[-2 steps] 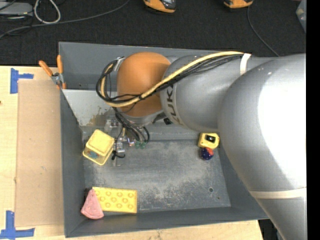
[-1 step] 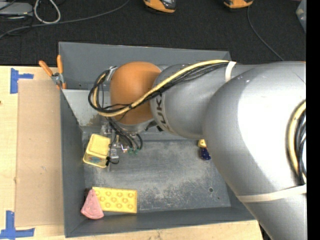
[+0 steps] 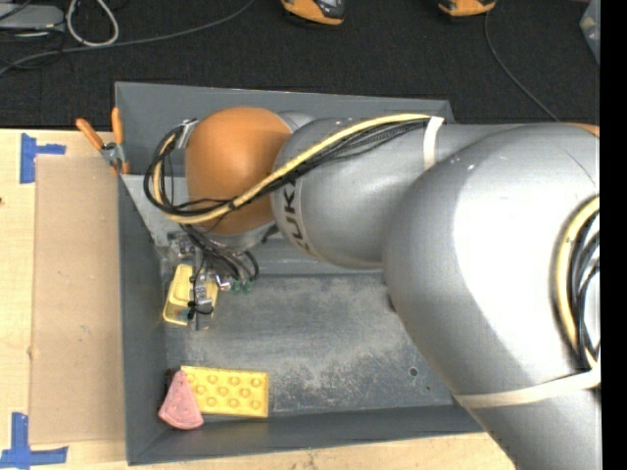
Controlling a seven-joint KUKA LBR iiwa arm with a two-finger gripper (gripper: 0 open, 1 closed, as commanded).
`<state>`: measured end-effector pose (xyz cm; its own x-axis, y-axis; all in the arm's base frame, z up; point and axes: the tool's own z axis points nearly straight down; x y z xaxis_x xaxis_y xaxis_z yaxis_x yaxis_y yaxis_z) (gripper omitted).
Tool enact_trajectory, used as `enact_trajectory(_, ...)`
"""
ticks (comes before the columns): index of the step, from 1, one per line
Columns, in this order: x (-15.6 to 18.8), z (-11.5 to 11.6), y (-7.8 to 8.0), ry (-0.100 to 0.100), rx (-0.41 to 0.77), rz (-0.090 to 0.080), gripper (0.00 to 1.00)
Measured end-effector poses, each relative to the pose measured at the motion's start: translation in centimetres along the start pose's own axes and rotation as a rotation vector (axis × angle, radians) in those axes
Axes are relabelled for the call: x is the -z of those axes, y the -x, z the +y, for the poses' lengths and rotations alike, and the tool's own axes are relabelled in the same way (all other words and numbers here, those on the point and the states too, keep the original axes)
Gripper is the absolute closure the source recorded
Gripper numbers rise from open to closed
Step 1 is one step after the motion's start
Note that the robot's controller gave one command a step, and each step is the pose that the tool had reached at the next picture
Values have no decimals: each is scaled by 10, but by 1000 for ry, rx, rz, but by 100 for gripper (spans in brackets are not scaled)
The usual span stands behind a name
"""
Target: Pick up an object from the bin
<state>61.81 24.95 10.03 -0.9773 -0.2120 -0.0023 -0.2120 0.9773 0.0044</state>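
Note:
My gripper [image 3: 202, 300] hangs low over the left side of the bin, under the arm's orange cover. A small pale yellow thing [image 3: 178, 297] lies right beside it on the left, touching or nearly touching it, close to the bin's left wall. Whether the gripper holds it cannot be made out. Farther toward the front left corner lies a flat yellow block with round studs [image 3: 235, 393]. A pink wedge-shaped piece [image 3: 180, 403] leans against that block's left end.
The large grey arm covers the back and right of the bin, with cables looping round its orange cover. Bare bin floor stretches between the gripper and the yellow block.

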Motion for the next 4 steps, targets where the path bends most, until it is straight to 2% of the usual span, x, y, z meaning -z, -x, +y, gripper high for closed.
enact_trajectory(1, -32, -3, -8, -4, -71, 3, 0)
enact_trajectory(2, -30, -5, -2, 0, -279, -2, 100)
enact_trajectory(4, -22, -5, -3, -1, -280, 3, 100)
